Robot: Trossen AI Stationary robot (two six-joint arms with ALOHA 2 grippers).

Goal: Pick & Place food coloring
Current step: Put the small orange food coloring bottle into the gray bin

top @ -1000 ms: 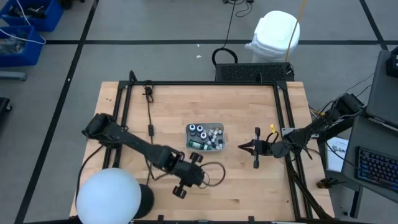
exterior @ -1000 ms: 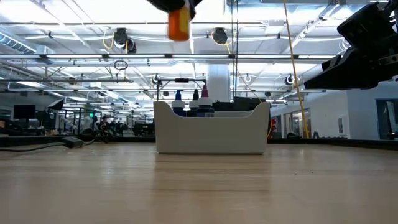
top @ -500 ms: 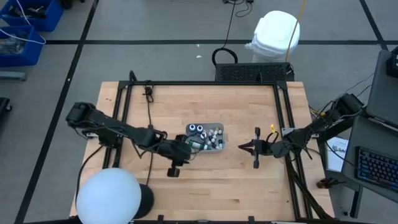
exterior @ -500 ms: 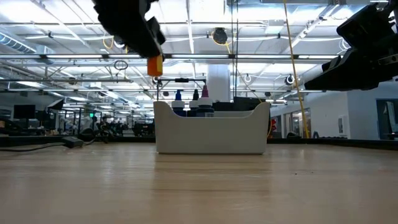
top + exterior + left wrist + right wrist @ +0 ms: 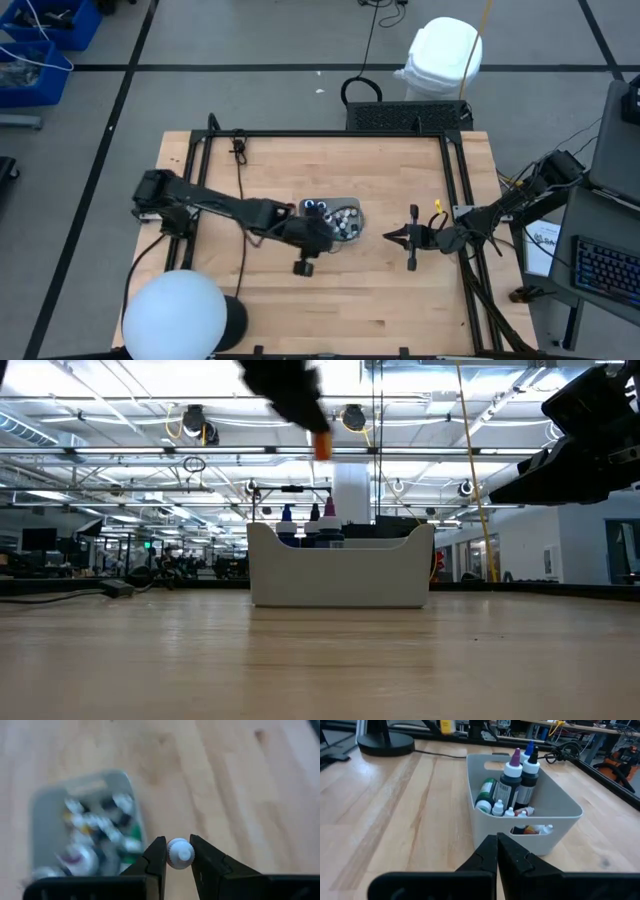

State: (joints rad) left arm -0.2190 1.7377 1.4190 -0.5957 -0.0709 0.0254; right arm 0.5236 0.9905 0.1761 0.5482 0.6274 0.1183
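A grey tray (image 5: 352,206) at the table's middle holds several food coloring bottles (image 5: 512,785), some upright with pointed caps (image 5: 312,528). My left gripper (image 5: 318,233) hovers over the tray's near left corner, shut on one small bottle with a white cap (image 5: 180,853) and an orange body (image 5: 322,447). The tray (image 5: 45,820) lies below and beyond that bottle. To the tray's right, my right gripper (image 5: 390,236) hangs shut and empty, its fingertips (image 5: 497,840) pointing at the tray (image 5: 560,810). My left gripper pinches the small bottle between its two fingers (image 5: 156,857) at the white-capped upper end (image 5: 176,860). The fingers slant down from the table's left side. The orange body (image 5: 322,450) sticks out below the gripper, lifted clear, higher than the tray's rim (image 5: 340,545).
A black rail frame (image 5: 195,170) borders the wooden table, and a cable (image 5: 241,185) runs along its left part. A white globe lamp (image 5: 175,315) stands at the near left corner; its black base (image 5: 385,742) shows to the right of the globe.
My left gripper has carried the orange bottle from the table's near side toward the far edge and then right, ending over the tray's near left corner. It stays shut on the bottle, which remains lifted clear.
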